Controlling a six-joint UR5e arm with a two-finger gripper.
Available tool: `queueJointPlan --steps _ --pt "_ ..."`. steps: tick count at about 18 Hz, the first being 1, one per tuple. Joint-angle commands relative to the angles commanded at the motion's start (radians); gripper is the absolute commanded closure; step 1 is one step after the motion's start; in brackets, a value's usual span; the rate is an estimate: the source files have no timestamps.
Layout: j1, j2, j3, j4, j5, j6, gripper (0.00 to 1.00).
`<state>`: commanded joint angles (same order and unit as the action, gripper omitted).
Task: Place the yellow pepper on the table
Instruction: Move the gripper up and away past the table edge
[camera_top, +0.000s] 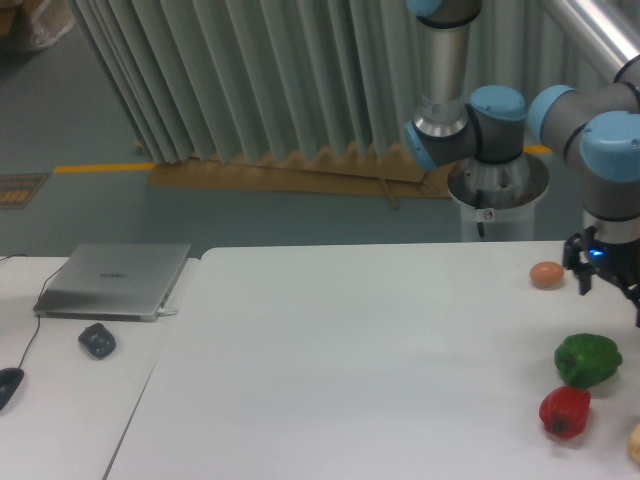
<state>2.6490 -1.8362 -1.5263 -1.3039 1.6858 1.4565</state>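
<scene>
The big white surface (350, 360) fills most of the near part of the room, from the middle out to the right edge. A second white surface (60, 410) sits just beside it on the left. Far behind both hangs a long grey folded curtain (250, 80).

The robot arm (560, 120) is grey with blue joints. It stands at the far right and bends down over the right end of the big surface.

A closed silver laptop (112, 282) lies on the left surface. Near it is a small dark lump (97, 341).

At the bottom of the arm is the black gripper (605, 275), close to the right edge, with a tiny blue light on it. It hangs above the surface, and its fingers are spread, with nothing in them.

A green pepper (588, 360) sits on the big surface near the right edge. A red pepper (565, 411) sits just beside it, a bit nearer. A small orange-brown round thing (546, 274) lies farther back, just left of the gripper.

A pale yellow bit (635, 442) peeks in at the right edge, near the red pepper. It is cut off, so I cannot tell if it is the yellow pepper.
</scene>
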Motion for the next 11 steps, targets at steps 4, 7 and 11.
queueJointPlan --steps 4,7,11 --pt "0.045 -0.008 0.000 0.001 0.050 0.084 0.00" --pt "0.135 -0.005 -0.002 0.009 0.031 -0.054 0.00" --pt "0.272 -0.011 -0.005 0.087 -0.219 -0.441 0.00"
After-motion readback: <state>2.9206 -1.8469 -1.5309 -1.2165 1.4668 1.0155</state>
